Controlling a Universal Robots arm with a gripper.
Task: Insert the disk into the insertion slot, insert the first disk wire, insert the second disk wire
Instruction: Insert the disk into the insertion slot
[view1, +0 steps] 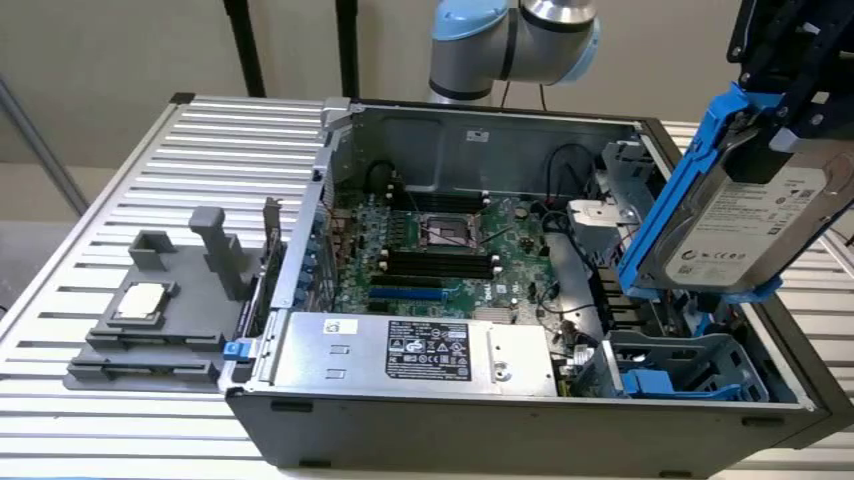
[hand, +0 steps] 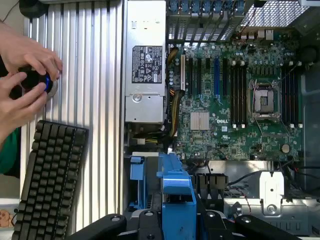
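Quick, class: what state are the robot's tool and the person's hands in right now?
Tool: shut on the disk, held in the air.
Person's hands: both on a small black device.

a ribbed silver table (view1: 200, 130) carries the open computer case (view1: 534, 420) across the centre and right of the exterior view, a grey block fixture (view1: 160, 342) at lower left just beside it, and a black keyboard (hand: 47, 180) on the slats.

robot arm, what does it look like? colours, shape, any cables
The arm is built of round silver-grey tubes with pale blue caps on the joints, and thin dark cables hang beneath it. The gripper is black and angular; the wrist view shows its black brackets with round bolt heads.
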